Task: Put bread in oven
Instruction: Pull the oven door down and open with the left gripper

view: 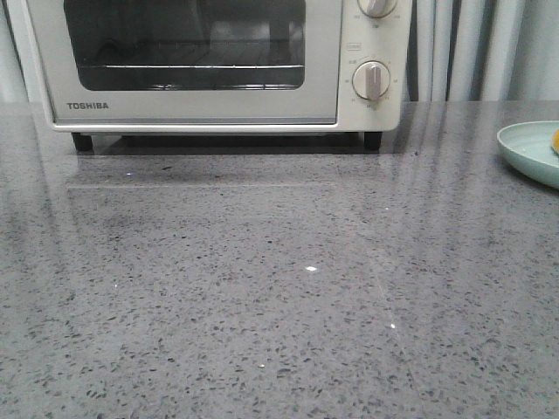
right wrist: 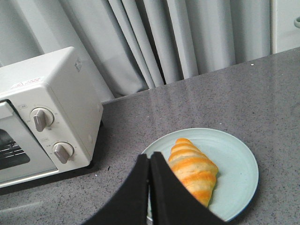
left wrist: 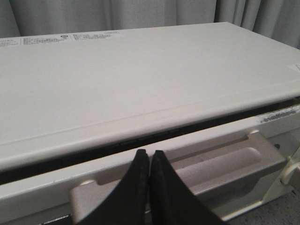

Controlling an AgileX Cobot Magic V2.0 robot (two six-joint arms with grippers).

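Note:
The cream-white Toshiba oven [view: 201,61] stands at the back left of the table, its glass door closed. The bread [right wrist: 193,169], golden-orange with cream stripes, lies on a pale green plate [right wrist: 234,187]; only a sliver of it [view: 555,140] shows at the right edge of the front view. My left gripper [left wrist: 150,153] is shut and empty, just above the oven's door handle [left wrist: 225,164] and top front edge. My right gripper [right wrist: 150,157] is shut and empty, above the plate's near-left rim, beside the bread. Neither gripper shows in the front view.
The plate [view: 529,148] sits at the far right of the grey speckled table [view: 279,288]. The oven's two knobs [view: 372,80] face front. Grey curtains [right wrist: 187,42] hang behind the table.

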